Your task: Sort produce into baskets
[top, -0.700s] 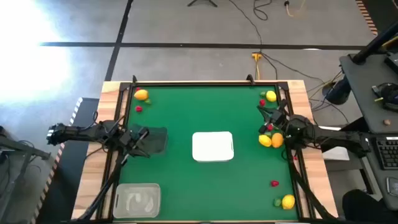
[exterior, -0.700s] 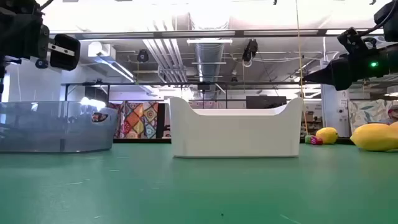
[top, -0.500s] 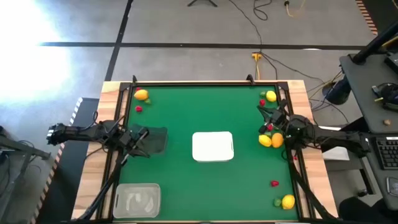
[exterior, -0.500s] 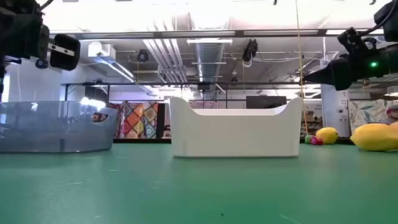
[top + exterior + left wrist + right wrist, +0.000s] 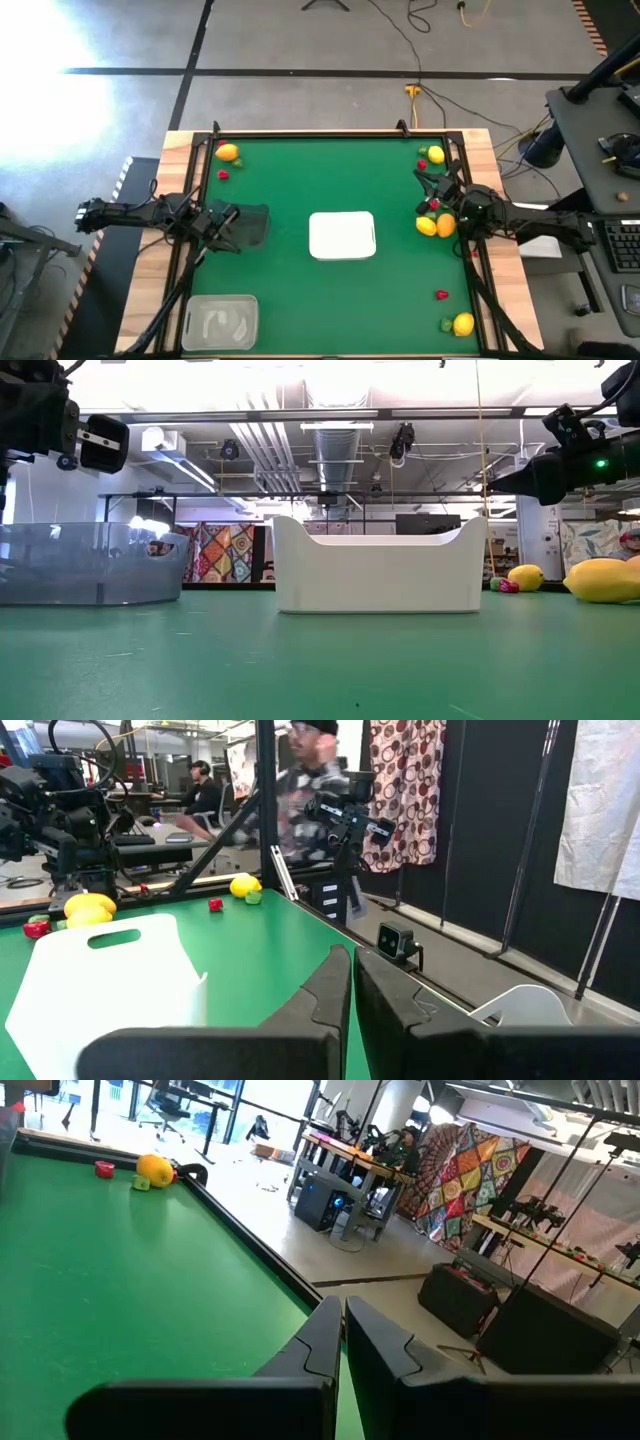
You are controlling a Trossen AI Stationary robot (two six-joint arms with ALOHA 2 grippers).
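Both arms hover above the green table, touching nothing. My left gripper point(image 5: 229, 215) is shut over the dark smoky basket point(image 5: 250, 226) at the left; its fingers point(image 5: 352, 992) point toward the white basket point(image 5: 342, 236) at the centre. My right gripper point(image 5: 428, 183) is shut near the right edge, above two yellow rounds point(image 5: 435, 226) and a red piece point(image 5: 432, 205); its wrist view point(image 5: 341, 1330) looks across the table. The clear basket point(image 5: 220, 323) stands at the near left corner. More produce lies at the far left point(image 5: 228, 152), far right point(image 5: 436, 155) and near right point(image 5: 463, 323).
The table has a raised black frame point(image 5: 330, 134). A small red piece point(image 5: 441, 294) lies alone on the near right. Green cloth lies bare between the white basket and the near edge point(image 5: 350, 310). A person point(image 5: 305, 790) stands beyond the table's edge in the left wrist view.
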